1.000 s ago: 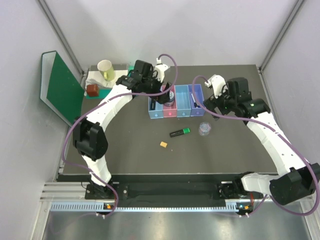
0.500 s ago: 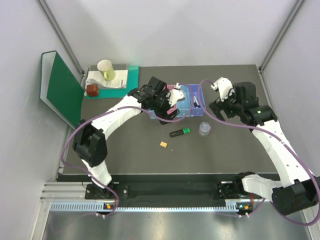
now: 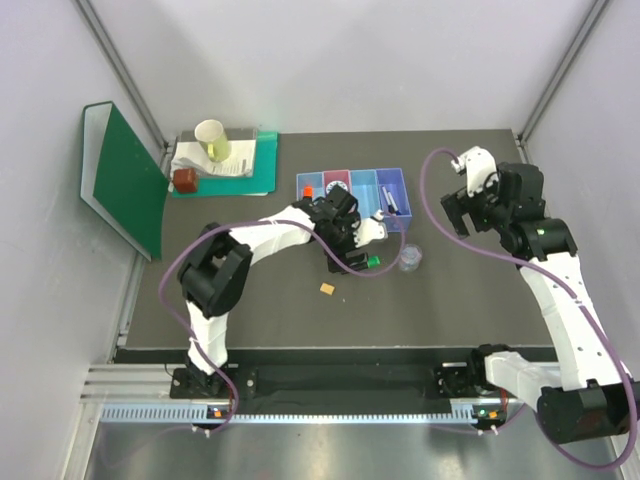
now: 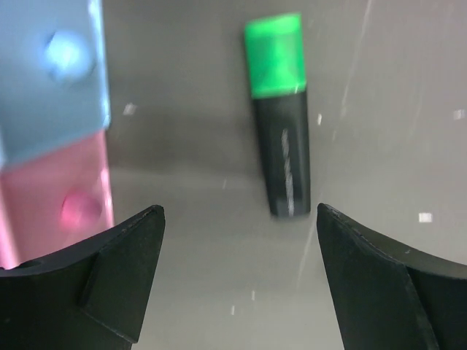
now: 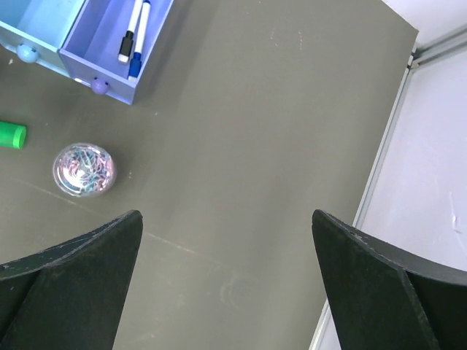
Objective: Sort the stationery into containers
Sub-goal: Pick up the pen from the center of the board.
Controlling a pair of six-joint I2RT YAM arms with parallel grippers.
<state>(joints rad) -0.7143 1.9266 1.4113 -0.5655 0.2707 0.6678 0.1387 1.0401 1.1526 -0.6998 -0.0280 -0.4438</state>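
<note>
The four joined bins (image 3: 362, 205) stand at mid-table. The light blue bin holds an orange-capped highlighter (image 3: 310, 188), the pink bin the round tin (image 3: 336, 186), and the purple bin (image 5: 109, 55) the white pens (image 5: 135, 29). A green-capped black highlighter (image 4: 281, 131) lies on the table in front of the bins. My left gripper (image 4: 239, 211) is open and empty, hovering low just short of it (image 3: 350, 258). The clear tub (image 5: 84, 169) and the tan block (image 3: 327, 288) lie loose on the table. My right gripper (image 5: 226, 215) is open and empty, up right of the bins (image 3: 455, 212).
A green folder (image 3: 125, 180) leans at the far left. Beside it a mug and a brown block (image 3: 184, 180) sit on papers. The table's right edge and frame rail (image 5: 408, 109) run close to my right gripper.
My left arm has swung from above the pink bin down to the green highlighter, leaving the tin in that bin. My right arm has drawn back to the right, away from the purple bin.
</note>
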